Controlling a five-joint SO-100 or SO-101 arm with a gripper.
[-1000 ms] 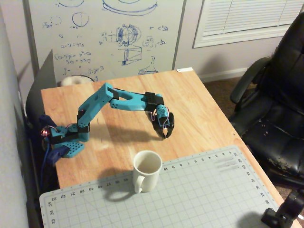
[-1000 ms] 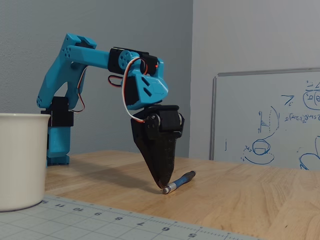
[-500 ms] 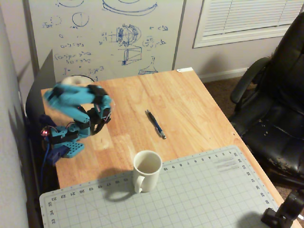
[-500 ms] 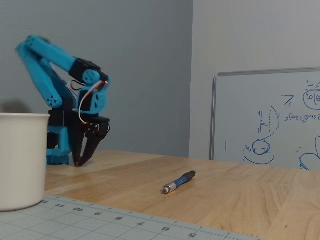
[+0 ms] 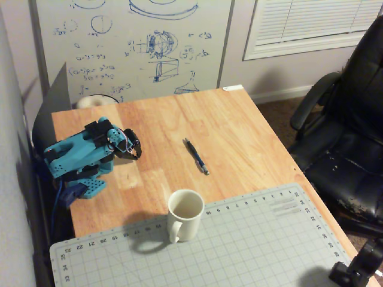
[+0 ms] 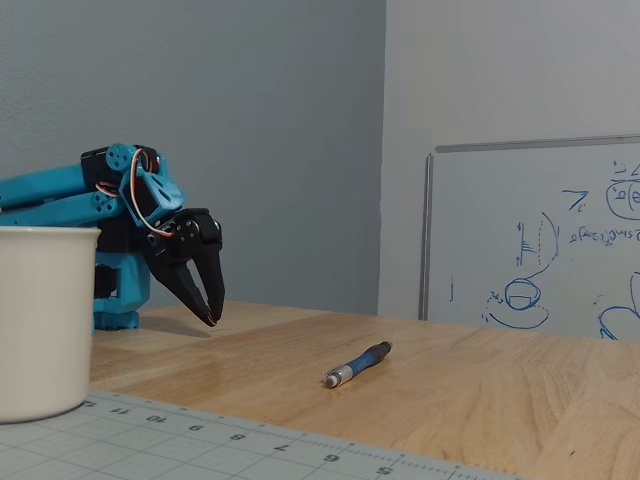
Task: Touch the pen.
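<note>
The slim dark blue-black pen (image 5: pixel 195 155) lies flat on the wooden table (image 5: pixel 239 128) near its middle, silvery tip toward the mat. In the low fixed view the pen (image 6: pixel 358 364) lies right of the arm with its tip nearest the camera. The blue arm is folded at the table's left edge. Its black gripper (image 5: pixel 137 154) points down and is shut and empty. In the low fixed view the gripper (image 6: pixel 210 318) has its fingertips close above the wood, well left of the pen and apart from it.
A white mug (image 5: pixel 185 214) stands on the grey cutting mat's (image 5: pixel 251 245) far edge, in front of the pen. A whiteboard (image 5: pixel 131 42) leans behind the table. A black office chair (image 5: pixel 347 131) stands at the right. A white roll (image 5: pixel 96 101) sits at the back left.
</note>
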